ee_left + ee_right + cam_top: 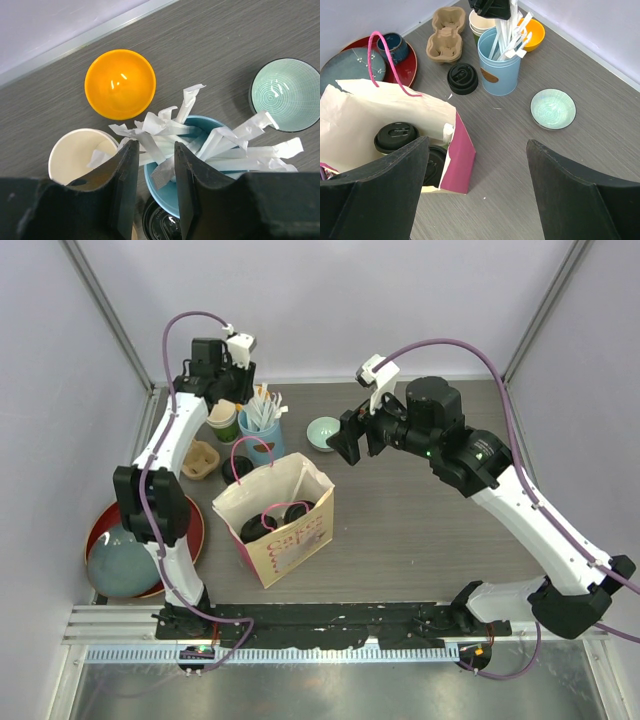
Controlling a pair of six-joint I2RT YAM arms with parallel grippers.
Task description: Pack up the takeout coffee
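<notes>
The takeout coffee stands inside the open pink-and-white paper bag (285, 540): two cups of which only the black lids (395, 137) (434, 162) show. My left gripper (155, 145) hangs over the blue cup of white straws (200, 150) at the back left. Its jaws are a little apart and open, with nothing gripped and straw wrappers showing below the gap. My right gripper (475, 145) hovers wide open and empty right of the bag, above bare table. An unlidded green cup (224, 422), cream inside (77, 155), stands beside the straw cup. A loose black lid (462, 78) lies next to it.
A pale green bowl (323, 433) sits behind the bag and an orange bowl (120, 84) near the back wall. A brown pulp cup carrier (447, 32) lies left of the straws. A red tray (190, 515) with a grey-blue plate is at the left edge.
</notes>
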